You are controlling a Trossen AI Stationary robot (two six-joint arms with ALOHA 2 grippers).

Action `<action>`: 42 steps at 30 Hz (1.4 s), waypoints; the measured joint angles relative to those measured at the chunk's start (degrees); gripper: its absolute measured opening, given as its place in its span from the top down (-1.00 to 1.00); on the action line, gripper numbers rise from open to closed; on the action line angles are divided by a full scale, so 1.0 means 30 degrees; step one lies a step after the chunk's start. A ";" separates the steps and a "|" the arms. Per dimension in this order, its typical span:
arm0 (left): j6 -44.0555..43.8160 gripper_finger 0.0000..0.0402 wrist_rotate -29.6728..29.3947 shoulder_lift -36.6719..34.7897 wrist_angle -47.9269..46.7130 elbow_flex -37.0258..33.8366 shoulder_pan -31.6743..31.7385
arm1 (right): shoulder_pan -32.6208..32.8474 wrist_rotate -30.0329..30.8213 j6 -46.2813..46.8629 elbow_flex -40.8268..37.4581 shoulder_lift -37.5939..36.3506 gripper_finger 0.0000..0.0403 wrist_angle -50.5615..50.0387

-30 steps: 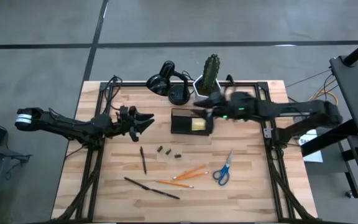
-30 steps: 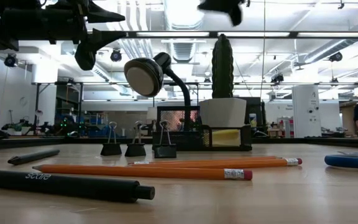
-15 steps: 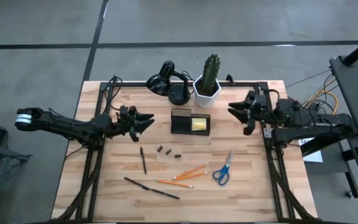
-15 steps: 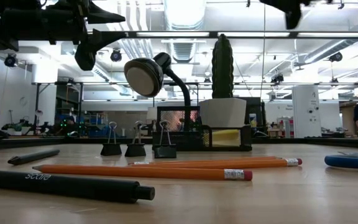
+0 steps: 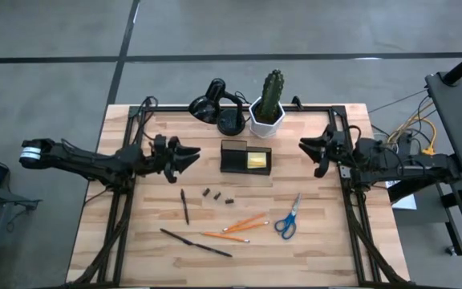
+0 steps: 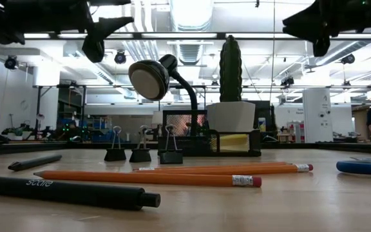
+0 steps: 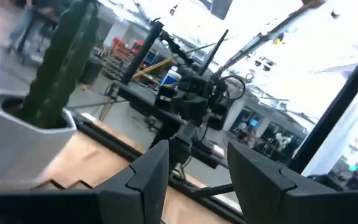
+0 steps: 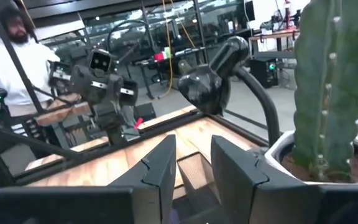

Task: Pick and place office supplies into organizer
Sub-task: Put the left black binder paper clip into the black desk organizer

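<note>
Right gripper point(image 5: 309, 150) raised right of the organizer point(image 5: 246, 157), fingers apart, empty — yellow sticky-note pad point(image 5: 256, 161) inside, right compartment.

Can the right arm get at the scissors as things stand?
Probably yes. The right tool hovers open and empty near the table's right edge, and the scissors lie alone on bare wood nearer the front. The pencils lie apart to their left, so nothing blocks a descent.

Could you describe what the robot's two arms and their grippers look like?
Both arms are dark, slim and jointed, ending in black two-finger grippers with angular, tapering fingers. The left gripper belongs to an arm with a white band near its base; thin dark cables trail by that arm. The right gripper looks the same.
</note>
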 joint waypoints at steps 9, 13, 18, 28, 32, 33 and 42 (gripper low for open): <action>-0.3445 0.26 -0.0152 0.0901 -0.6617 0.2584 -0.0334 | 0.0000 0.0051 0.0260 0.0061 0.0000 0.58 -0.0036; -0.3467 0.26 -0.0137 0.1784 -1.0416 0.4213 -0.0838 | 0.0000 0.0051 -0.0433 0.0448 0.0000 0.61 -0.0039; -0.5401 0.26 0.0418 0.2936 -1.5313 0.6020 -0.1350 | 0.0000 0.0051 -0.0788 0.0897 -0.0007 0.64 -0.0043; -0.8494 0.26 0.1482 0.5667 -2.0042 0.8262 -0.1639 | 0.0000 0.0051 -0.2104 0.1069 0.0015 0.64 -0.0137; -0.9249 0.26 0.2258 0.7299 -2.2371 0.9585 -0.1647 | 0.0000 0.0051 -0.2101 0.1069 0.0015 0.66 -0.0167; -0.9425 0.26 0.2496 0.7769 -2.3184 0.9930 -0.1647 | 0.0000 0.0051 -0.2101 0.1069 0.0014 0.66 -0.0167; -0.9456 0.26 0.2593 1.0939 -2.7160 1.2571 -0.1647 | 0.0000 0.0051 -0.2101 0.1069 0.0000 0.63 -0.0353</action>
